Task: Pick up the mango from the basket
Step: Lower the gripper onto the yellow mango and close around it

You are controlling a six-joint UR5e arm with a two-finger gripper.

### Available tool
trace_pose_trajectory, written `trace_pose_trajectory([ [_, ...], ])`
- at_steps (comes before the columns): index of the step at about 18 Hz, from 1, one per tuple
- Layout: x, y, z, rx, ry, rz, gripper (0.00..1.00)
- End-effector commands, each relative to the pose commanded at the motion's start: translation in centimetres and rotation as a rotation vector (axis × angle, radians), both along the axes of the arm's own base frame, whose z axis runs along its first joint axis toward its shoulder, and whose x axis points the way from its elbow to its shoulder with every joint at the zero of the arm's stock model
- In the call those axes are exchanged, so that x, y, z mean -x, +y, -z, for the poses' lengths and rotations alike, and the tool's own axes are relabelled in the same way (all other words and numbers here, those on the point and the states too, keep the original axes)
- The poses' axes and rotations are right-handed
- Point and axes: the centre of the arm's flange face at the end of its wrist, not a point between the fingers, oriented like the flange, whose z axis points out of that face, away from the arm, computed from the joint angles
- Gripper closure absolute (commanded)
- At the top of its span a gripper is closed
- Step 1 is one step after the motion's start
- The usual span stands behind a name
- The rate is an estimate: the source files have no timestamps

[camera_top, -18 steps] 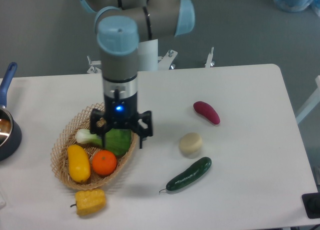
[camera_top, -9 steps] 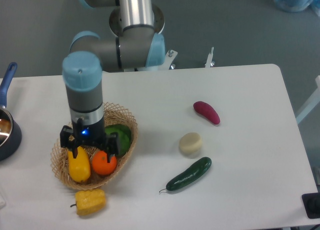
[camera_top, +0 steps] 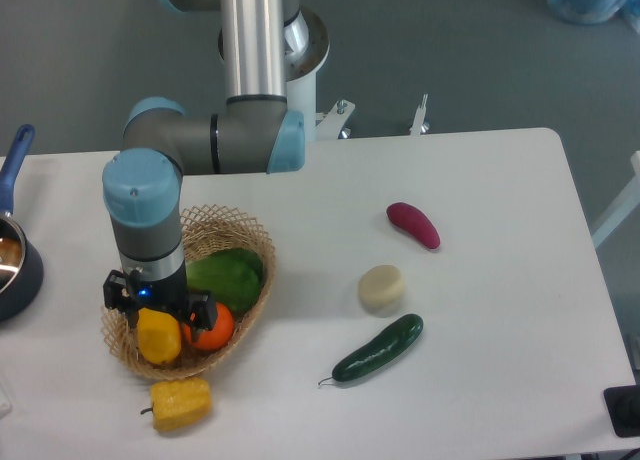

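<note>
The hand point(camera_top: 158, 310) hangs spread-open directly over the mango point(camera_top: 158, 338), which lies at the left of the basket point(camera_top: 245, 242), touching the orange point(camera_top: 213, 326). A straight descent should straddle the mango's narrow width, sparing the orange. Mango glossy, smooth, oval; basket open-weave wicker.

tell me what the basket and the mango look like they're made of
The basket: light tan wicker, going by its open lattice weave, matte. The mango: smooth, evenly yellow-orange skin with a slight gloss; possibly a plastic replica, though the view cannot settle that.
</note>
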Motion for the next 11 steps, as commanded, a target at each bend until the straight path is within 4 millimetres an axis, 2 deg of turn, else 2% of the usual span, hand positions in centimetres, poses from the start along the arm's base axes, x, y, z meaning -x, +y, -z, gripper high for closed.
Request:
trace_pose_trajectory([
  [5,0.1,0.9,1.4,0.012,-0.004,0.012,0.0],
  [11,-0.6,0.8,2.9,0.036,-0.015,0.021,0.0],
])
